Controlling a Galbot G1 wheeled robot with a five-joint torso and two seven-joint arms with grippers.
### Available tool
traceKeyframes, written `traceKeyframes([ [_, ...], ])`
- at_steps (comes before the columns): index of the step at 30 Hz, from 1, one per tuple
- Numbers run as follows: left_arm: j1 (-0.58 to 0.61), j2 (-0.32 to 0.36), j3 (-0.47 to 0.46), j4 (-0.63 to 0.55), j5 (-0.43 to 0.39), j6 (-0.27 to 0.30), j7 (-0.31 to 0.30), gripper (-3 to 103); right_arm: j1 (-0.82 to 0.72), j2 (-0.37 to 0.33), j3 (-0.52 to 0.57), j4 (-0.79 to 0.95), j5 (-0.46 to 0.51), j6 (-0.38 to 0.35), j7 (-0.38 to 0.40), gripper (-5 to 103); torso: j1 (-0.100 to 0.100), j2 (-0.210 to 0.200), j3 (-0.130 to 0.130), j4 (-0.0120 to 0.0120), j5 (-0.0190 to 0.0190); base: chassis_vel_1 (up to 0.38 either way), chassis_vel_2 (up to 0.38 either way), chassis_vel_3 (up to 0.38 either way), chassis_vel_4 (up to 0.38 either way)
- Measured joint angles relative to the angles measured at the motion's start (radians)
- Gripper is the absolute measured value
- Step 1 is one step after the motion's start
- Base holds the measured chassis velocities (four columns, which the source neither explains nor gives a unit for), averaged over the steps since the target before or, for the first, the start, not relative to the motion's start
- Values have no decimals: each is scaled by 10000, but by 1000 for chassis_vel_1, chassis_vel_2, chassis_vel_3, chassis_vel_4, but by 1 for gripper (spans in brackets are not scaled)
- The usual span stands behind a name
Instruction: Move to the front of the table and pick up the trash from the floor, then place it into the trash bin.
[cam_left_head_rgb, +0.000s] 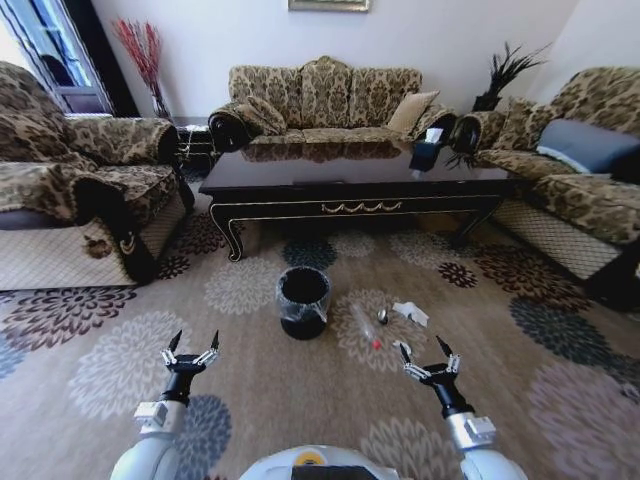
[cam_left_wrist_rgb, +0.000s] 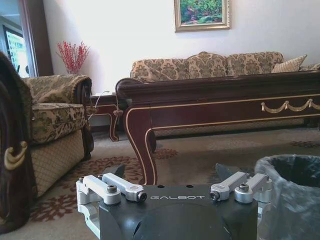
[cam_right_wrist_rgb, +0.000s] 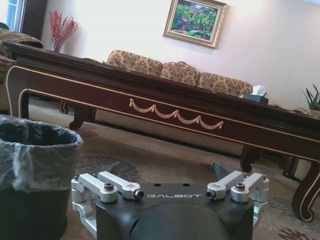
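Silver-grey arms are capped by each black hand (cam_left_head_rgb: 190, 345), with silver screwed linkages and GALBOT lettered on the wrist block.

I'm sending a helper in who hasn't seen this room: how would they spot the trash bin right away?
Find the long dark table with gold trim, ringed by patterned sofas. On the floral floor before its front edge stands the trash bin, left of the trash. It is the lone round black container there, with a clear liner over its rim.

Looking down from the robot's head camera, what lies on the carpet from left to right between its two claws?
Left gripper → trash bin → clear bottle with red cap → small dark piece → white paper bits → right gripper.
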Motion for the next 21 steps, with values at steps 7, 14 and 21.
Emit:
traceKeyframes([
  [7, -207, 161, 41, -16, -112, 176, -28, 100, 17, 6, 7, -49, -127, -1, 154, 100, 0, 0, 0, 0, -1, -214, 208, 203, -217],
  [14, -413, 253, 290, -88, -32, 338, -88, 100, 55, 93, -28, -143, -370, 37, 387, 100, 1, 0, 3, 0, 0, -133, 132, 120, -134],
  [21, -1163, 871, 1200, -563, -14, 1337, -484, 100, 112, 95, -73, -191, -370, 67, 539, 100, -1, 3, -2, 2, 3, -8, 7, 4, -5],
])
